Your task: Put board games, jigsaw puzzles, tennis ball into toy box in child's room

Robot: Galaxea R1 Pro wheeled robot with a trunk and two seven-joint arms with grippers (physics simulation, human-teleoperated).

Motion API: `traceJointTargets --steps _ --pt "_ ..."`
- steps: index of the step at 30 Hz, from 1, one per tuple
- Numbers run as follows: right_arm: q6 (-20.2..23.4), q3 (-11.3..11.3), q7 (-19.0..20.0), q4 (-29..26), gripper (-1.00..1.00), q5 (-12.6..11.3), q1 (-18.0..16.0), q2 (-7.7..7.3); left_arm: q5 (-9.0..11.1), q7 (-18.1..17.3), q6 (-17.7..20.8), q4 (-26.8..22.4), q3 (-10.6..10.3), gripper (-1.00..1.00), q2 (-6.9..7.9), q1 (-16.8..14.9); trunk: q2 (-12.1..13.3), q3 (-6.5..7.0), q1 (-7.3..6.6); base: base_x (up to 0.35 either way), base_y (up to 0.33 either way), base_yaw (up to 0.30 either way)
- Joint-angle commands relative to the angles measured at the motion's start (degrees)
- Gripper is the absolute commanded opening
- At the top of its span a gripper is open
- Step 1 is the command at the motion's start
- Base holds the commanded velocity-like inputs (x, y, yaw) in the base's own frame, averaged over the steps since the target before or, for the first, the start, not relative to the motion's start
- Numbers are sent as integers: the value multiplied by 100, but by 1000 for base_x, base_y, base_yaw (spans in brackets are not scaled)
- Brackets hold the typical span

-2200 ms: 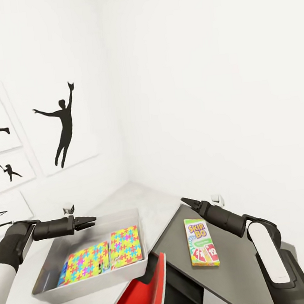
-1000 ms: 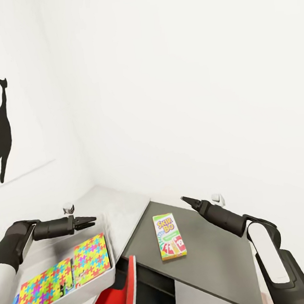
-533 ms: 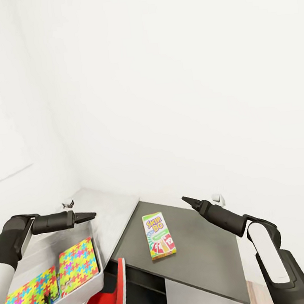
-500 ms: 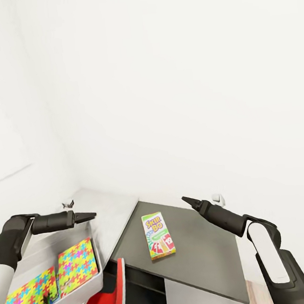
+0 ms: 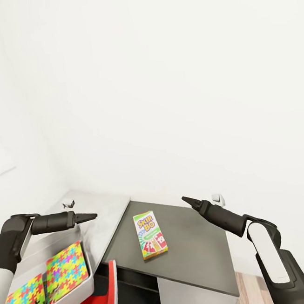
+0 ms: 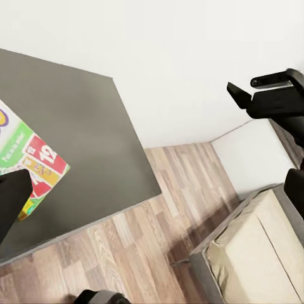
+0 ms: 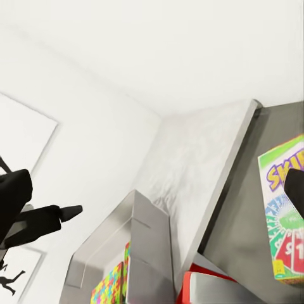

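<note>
Standing at: the corner of the surface (image 5: 191, 255), both arms raised above it.
Step in hand: by my reading, lining up on the board game; nothing is gripped.
Board game (image 5: 150, 234): pale box with green edges, flat on the dark corner section, well apart from both grippers.
Toy box (image 5: 64, 248): grey bin on the light part of the surface, at the robot's left.
Jigsaw puzzles (image 5: 65, 272): two bright slabs lying flat inside the toy box.
Left gripper (image 5: 91, 217): hovers over the toy box's far end; jaws wide apart, holding nothing.
Right gripper (image 5: 185, 199): above the far edge of the dark section; jaws wide open, empty.
Red chair (image 5: 99, 300): tucked under the surface near the toy box.
Bed (image 6: 253, 253): beige mattress beyond the wood floor, in the left wrist view.
Next move calls for: keeping the jaws open, lowering to the thin box, and catching an edge, since it lies flat.
</note>
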Motion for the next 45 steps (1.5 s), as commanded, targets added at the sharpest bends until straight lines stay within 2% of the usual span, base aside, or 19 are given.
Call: traceJointTargets --steps 1,15,45 --pt "35 -16 44 0 100 36 -8 7 -21 -32 61 -4 3 100 -3 -3 -14 -20 4 0 0 -145" --pt "35 -12 42 0 100 36 -8 7 -32 -32 61 -1 4 100 -19 -1 -14 -113 4 0 0 -144" --pt "35 -16 40 0 100 36 -8 7 -85 -32 53 12 -6 100 -204 -1 -14 -313 4 0 0 -143"
